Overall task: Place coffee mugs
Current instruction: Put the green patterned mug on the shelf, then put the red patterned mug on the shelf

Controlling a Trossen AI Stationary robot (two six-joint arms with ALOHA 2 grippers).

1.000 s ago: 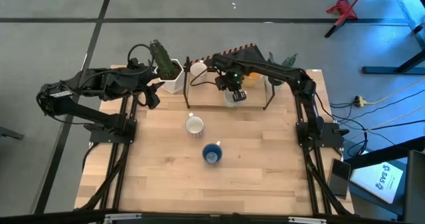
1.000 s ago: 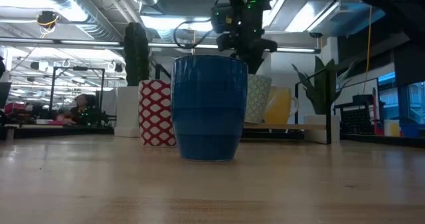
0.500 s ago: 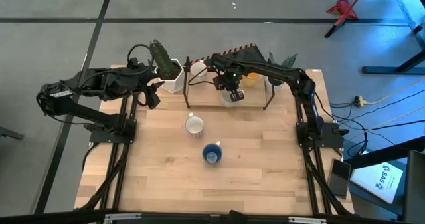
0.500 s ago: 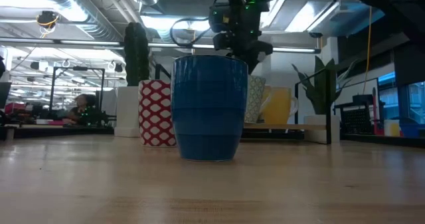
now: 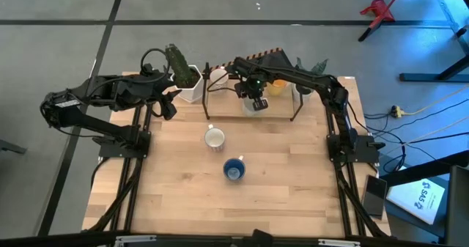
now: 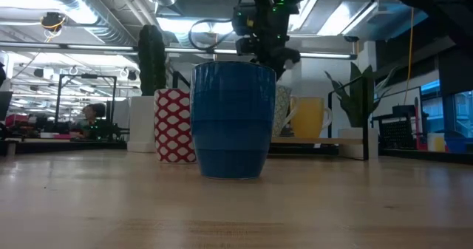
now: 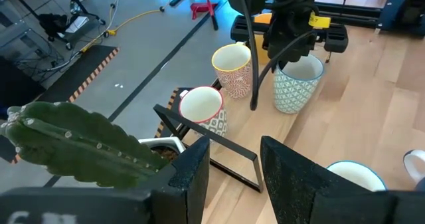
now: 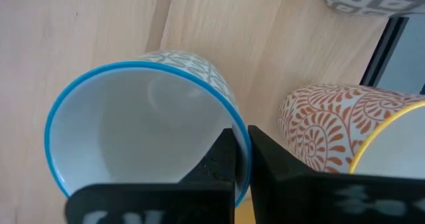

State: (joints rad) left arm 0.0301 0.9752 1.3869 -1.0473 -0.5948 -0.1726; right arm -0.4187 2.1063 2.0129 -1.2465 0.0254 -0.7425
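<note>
My right gripper (image 5: pixel 254 94) reaches over the low wooden shelf (image 5: pixel 282 109) at the table's far side, shut on a white mug with a teal pattern and a blue rim (image 8: pixel 143 127). Beside that mug on the shelf stand an orange-patterned mug with a yellow rim (image 8: pixel 332 121) and a red-rimmed one (image 7: pixel 202 108). A white mug (image 5: pixel 214 138) and a blue mug (image 5: pixel 234 169) stand upright on the table's middle. My left gripper (image 7: pixel 232 177) waits open near the far left corner, by the cactus. My right gripper pinches the teal mug's wall at the rim (image 8: pixel 244 174), one finger (image 8: pixel 222 161) inside and one finger (image 8: pixel 272 164) outside. It comes from above, pointing down. The mug hangs upright with its base at the shelf board (image 7: pixel 289 110); whether it rests there I cannot tell.
A white pot with a cactus (image 5: pixel 183 75) stands at the shelf's left end, and a leafy plant (image 5: pixel 311 72) at its right end. The shelf's black legs (image 7: pixel 236 161) reach onto the table. Bare wood lies all around the two mugs on the table.
My right gripper has carried the teal mug a little toward the table's left and far edge over the shelf, upright the whole way. In the low view more of the mug has gone behind the blue mug.
</note>
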